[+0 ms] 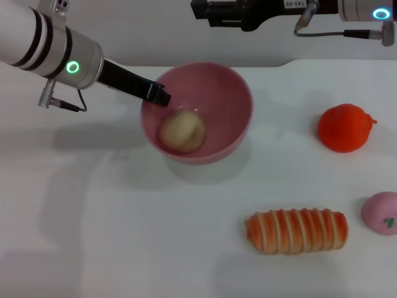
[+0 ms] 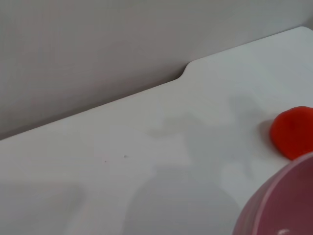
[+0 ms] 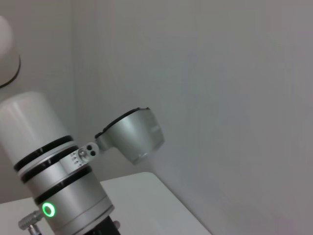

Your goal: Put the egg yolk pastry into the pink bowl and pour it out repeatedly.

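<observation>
L gripper (image 1: 160, 94) is clamped on the far-left rim of the pink bowl (image 1: 236, 87), black fingers pinching the wall, arm coming in from the upper left of the head view. Bowl is held above the white table (image 1: 124, 236), roughly upright w/ a slight lean, mouth open to the camera. Egg yolk pastry (image 1: 182, 131) lies inside the bowl, low on the left side of the inner wall, just below the gripper tips. L wrist view catches only an edge of the bowl plus an orange-red round item (image 1: 345, 127) off to the right. R gripper (image 1: 201, 12) is moving high at the top edge, behind the bowl; can't tell how its fingers stand. Striped bread roll (image 1: 298, 231) lies in front-right of the bowl, well apart; pink bun (image 1: 381, 212) w/ green mark at the right edge, beside the roll.
</observation>
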Controlling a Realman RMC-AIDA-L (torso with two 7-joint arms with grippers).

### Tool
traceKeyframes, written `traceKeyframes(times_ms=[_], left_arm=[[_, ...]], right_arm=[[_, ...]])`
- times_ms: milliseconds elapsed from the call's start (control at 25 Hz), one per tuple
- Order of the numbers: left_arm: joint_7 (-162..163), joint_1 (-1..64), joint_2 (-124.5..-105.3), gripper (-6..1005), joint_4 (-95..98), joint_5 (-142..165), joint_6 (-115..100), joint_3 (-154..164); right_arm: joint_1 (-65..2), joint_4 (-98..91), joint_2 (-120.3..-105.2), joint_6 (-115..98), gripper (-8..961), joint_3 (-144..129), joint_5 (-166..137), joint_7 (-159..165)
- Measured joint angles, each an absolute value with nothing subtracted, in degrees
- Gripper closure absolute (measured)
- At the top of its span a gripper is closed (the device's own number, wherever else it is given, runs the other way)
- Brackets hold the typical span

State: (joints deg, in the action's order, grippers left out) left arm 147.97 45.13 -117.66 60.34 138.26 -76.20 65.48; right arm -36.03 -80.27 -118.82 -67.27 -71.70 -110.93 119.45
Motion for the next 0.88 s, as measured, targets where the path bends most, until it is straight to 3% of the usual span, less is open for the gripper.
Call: traceKeyframes(times_ms=[320,680,880], left_arm=[[147.3,45.4,-117.6,950,60.0,138.9,-73.9,65.6],[144.1,41.8,-117.91,949,61.1,140.6,-47.3,77.9],[142.6,36.7,-117.98,948,62.5,140.7,-27.7,89.8]], right_arm=[[-34.0,-79.8,-118.78,-64.1,413,-68.2,-107.7,117.8],[-23.4,-65.3,-118.77,-63.1,413,-58.4,-66.0,88.7],[-18.8,-57.7,-118.75,-65.1,413,-57.9,-52.4,77.0]])
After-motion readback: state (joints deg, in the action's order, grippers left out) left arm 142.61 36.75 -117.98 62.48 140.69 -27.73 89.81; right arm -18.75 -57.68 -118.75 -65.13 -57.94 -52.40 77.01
